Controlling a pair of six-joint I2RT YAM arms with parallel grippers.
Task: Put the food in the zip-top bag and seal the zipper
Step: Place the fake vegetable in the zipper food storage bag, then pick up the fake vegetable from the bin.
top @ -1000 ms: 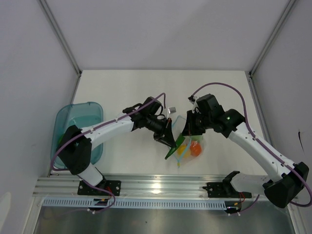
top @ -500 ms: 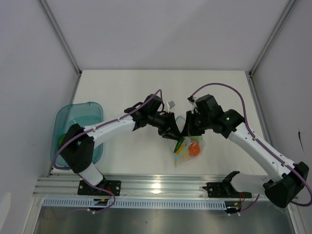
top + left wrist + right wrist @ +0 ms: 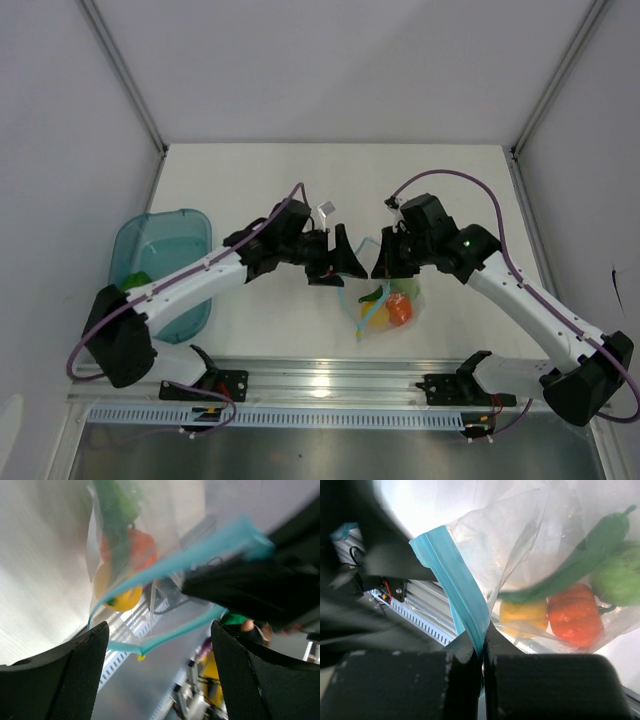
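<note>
The clear zip-top bag (image 3: 388,312) hangs from my right gripper (image 3: 383,264), which is shut on the light blue zipper (image 3: 454,582) at the bag's mouth. Inside lie the food pieces: a slim green chili (image 3: 572,562), an orange fruit (image 3: 576,616), a yellow piece (image 3: 522,615) and a green round one (image 3: 620,582). My left gripper (image 3: 346,262) stands open just left of the bag mouth, holding nothing. In the left wrist view the zipper (image 3: 172,634) runs loosely between its wide-apart fingers (image 3: 75,672), with the bagged yellow piece (image 3: 120,597) beyond.
A teal translucent tray (image 3: 165,255) sits at the table's left edge with a green piece (image 3: 137,283) in it. The aluminium rail (image 3: 330,375) runs along the near edge below the hanging bag.
My left gripper let go of the green chili, opened wide and rose a little. The chili now lies inside the bag. My right gripper has kept its grip and place.
</note>
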